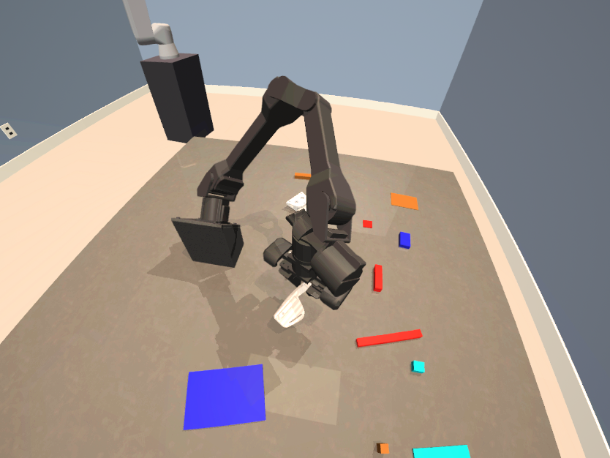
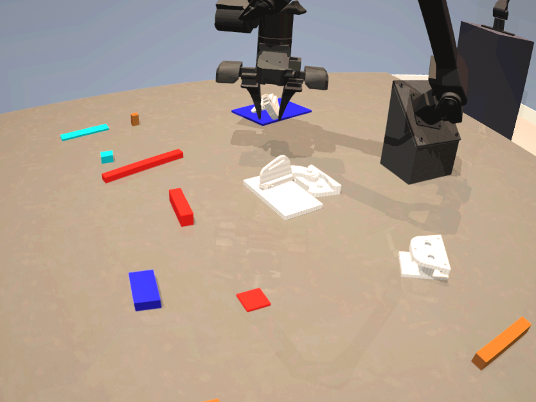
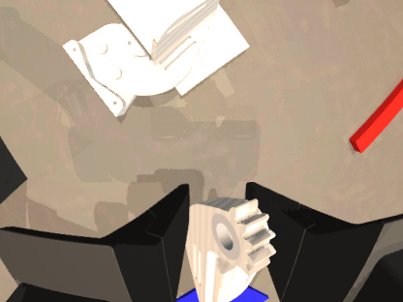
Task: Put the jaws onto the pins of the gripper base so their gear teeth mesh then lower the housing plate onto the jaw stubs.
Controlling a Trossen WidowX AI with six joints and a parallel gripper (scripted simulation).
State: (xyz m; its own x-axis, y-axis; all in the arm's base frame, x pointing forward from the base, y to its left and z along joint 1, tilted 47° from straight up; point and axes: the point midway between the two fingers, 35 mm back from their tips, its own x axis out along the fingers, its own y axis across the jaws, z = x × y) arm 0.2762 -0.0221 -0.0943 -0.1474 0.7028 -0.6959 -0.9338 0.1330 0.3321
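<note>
My gripper (image 2: 269,117) (image 3: 219,186) is shut on a white jaw (image 1: 290,311) (image 2: 272,106) (image 3: 203,242). Its toothed, holed end faces up in the wrist view. Jaw and gripper hang in the air beyond the base in the exterior view. The white gripper base (image 2: 333,187) (image 3: 104,82) lies with its pins up. Beside it are a white slab (image 2: 290,201) (image 3: 218,53) and an upright ribbed white part (image 2: 277,173) (image 3: 184,29); whether that part is the other jaw is unclear. The housing plate (image 1: 297,200) (image 2: 437,259), with two holes, rests on a small stand (image 2: 407,262).
A blue sheet (image 1: 224,396) (image 2: 298,107) lies at the front in the top view. A long red bar (image 1: 389,338) (image 2: 142,166) (image 3: 380,116), a short red block (image 1: 377,278) (image 2: 180,207) and a blue block (image 1: 404,240) (image 2: 144,289) lie to one side. The arm's dark pedestal (image 1: 211,243) (image 2: 419,147) stands opposite.
</note>
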